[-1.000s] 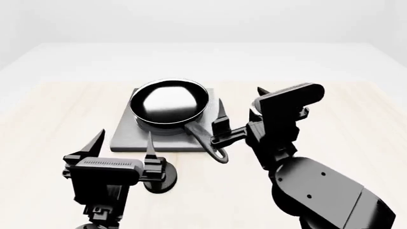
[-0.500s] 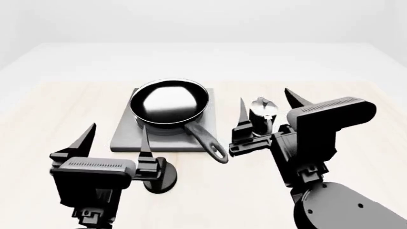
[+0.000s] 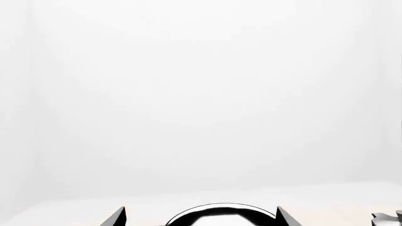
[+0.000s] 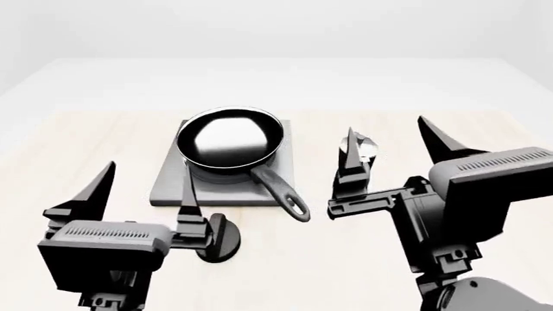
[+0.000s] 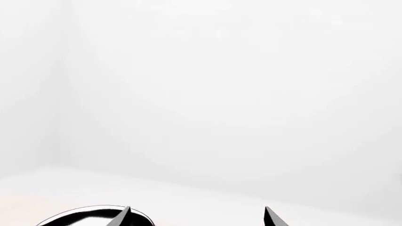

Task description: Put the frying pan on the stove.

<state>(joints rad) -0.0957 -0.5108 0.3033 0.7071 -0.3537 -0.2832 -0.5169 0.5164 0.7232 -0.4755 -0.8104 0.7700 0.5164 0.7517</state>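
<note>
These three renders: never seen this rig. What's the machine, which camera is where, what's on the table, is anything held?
It is a simulated two-armed robot. The wide picture comes from a camera on its head, looking down over both arms. The other two come from cameras near each gripper and show mostly blank wall, with fingertips and a sliver of the pan at the edge.

On the pale wooden table a grey stove carries the black frying pan, whose handle points toward the robot. To the right stands a small moka pot, and a round black knob sits near the left arm.

The left gripper and right gripper are both open, fingers pointing up, and hold nothing.
</note>
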